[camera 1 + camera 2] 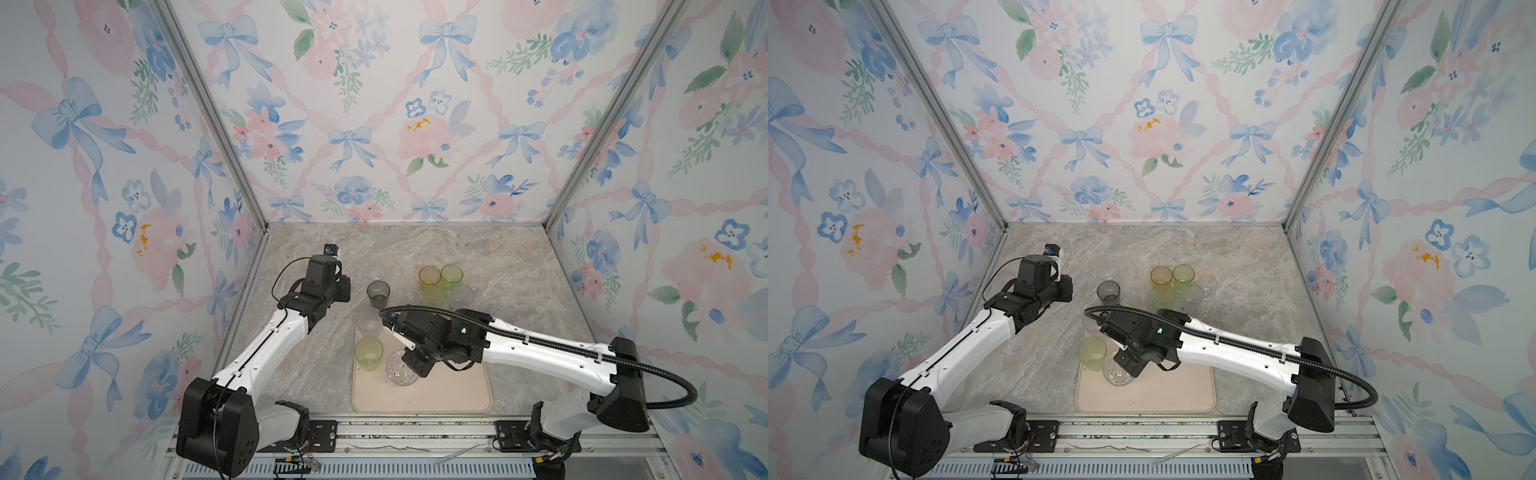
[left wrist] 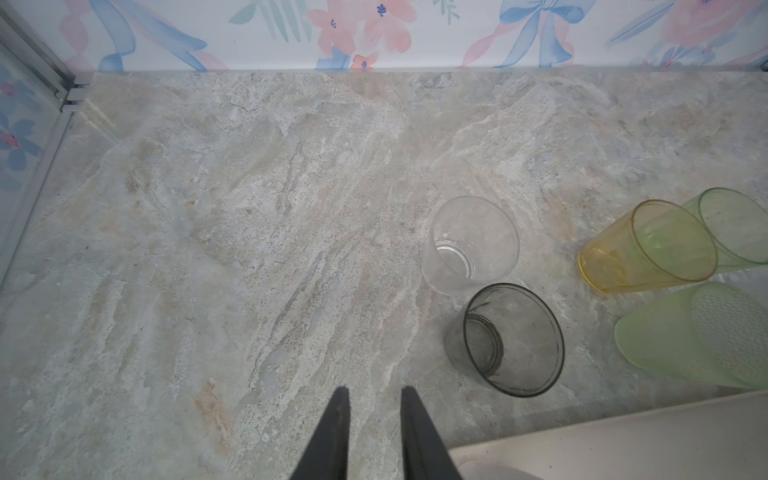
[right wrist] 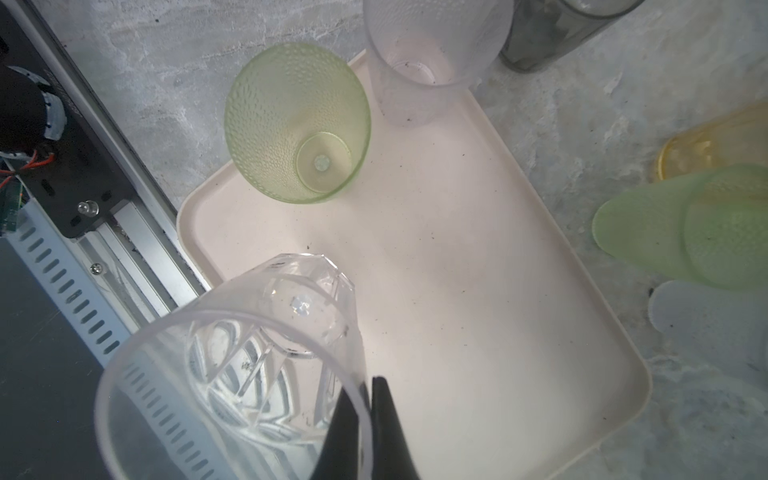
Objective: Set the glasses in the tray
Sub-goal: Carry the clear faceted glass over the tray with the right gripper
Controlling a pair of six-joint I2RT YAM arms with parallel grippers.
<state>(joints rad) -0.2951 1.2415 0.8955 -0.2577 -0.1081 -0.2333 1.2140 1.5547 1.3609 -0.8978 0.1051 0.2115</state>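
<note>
**Right wrist view: faceted clear glass (image 3: pixel 232 374) being set in the tray (image 3: pixel 457 291)**

In both top views the worktop (image 1: pixel 457 257) is carrying the tray at its near edge. Two glasses are standing in the tray: a dimpled green glass (image 1: pixel 368 353) on the left and a frosted glass (image 1: pixel 369 324) at the far left corner. The right hand (image 3: pixel 370 386) is pinching the rim wall of the faceted clear glass, one finger inside and one outside. It is holding the glass upright over the tray's left part, just beside the green one. Whether the base is touching the tray is unclear. The placing step seems to be in hand. The next move is calling for a gentle lowering, a release and a lift clear of the neighbouring glasses. The left hand (image 2: pixel 374 390) is hanging slightly spread and empty near the smoky grey glass (image 2: pixel 513 338).
</note>
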